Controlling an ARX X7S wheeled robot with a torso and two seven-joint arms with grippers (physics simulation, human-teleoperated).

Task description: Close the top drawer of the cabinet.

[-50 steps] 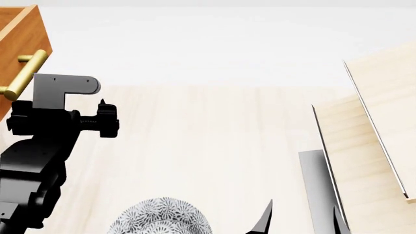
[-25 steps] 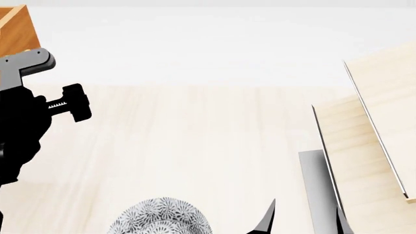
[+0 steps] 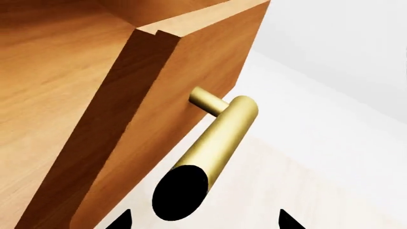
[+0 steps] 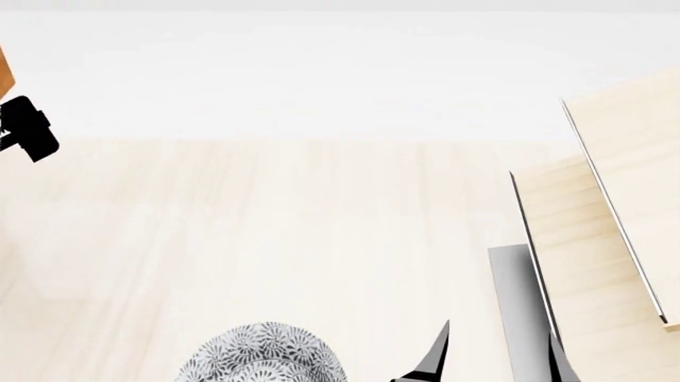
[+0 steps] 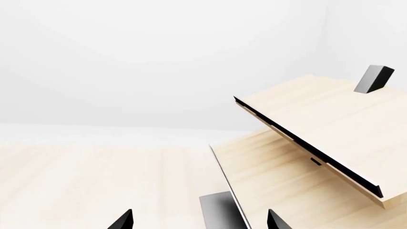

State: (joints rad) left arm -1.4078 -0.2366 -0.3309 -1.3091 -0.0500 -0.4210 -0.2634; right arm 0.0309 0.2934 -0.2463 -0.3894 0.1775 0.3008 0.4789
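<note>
The top drawer [image 3: 197, 62] fills the left wrist view: an orange-brown front panel with its side panel running back behind it. Its brass bar handle [image 3: 219, 138] sticks out on a short post, dark end towards the camera. My left gripper [image 3: 203, 222] is open just short of that handle end, which lies between the two fingertips [image 3: 121, 222] without touching either. In the head view only a sliver of orange cabinet [image 4: 5, 72] and a black piece of the left arm [image 4: 27, 127] show at the left edge. My right gripper [image 4: 498, 358] [image 5: 200, 220] hangs open and holds nothing.
A patterned grey bowl [image 4: 260, 354] sits at the near edge of the pale wooden table [image 4: 318, 207]. The pale tiered rack [image 4: 611, 223] [image 5: 318, 138], with its dark grey base [image 4: 515, 302], stands at the right, close to the right gripper.
In the head view the left arm has swung left, almost out of sight. The orange drawer box with its handle has gone left with it, down to a sliver. The right gripper has not moved.
</note>
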